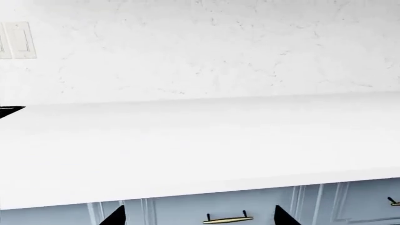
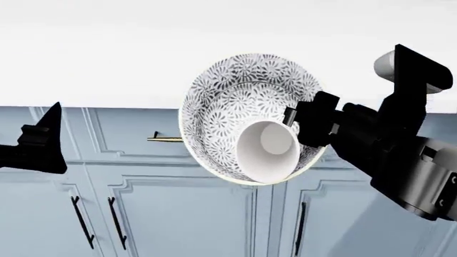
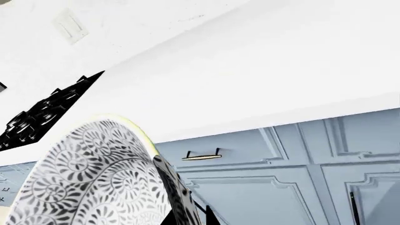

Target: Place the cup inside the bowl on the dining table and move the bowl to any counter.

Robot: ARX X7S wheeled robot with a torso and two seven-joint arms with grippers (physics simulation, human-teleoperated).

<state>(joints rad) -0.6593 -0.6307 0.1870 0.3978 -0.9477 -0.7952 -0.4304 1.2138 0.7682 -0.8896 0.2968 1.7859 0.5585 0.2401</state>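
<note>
1. I start with the biggest thing, the counter tabletop (image 2: 214, 48): it fills the far half of my head view as a flat white band, with a speckled back wall (image 1: 206, 47) behind it in the left wrist view and blue cabinets (image 2: 179, 214) below its front edge.
2. The right arm (image 2: 400, 160) reaches in from my right, and its jaws (image 2: 303, 126) are closed on the right-hand rim of the bowl.
3. The bowl (image 2: 246, 101) is off any surface, tipped towards my head camera, hanging over the tabletop's front edge and the cabinet fronts.
4. The left jaws (image 1: 196, 216) show only two dark tips spread wide with nothing between them; I read them as parted and empty, held low beside the cabinets.
5. The cup (image 2: 266, 149) lies inside the bowl, resting against its lower wall, mouth turned towards me.
6. I judge the first half done, cup in bowl. What is left: carry the bowl further over the tabletop, level it, set it down, let go. Tipped like this, the cup could slide out.
</note>
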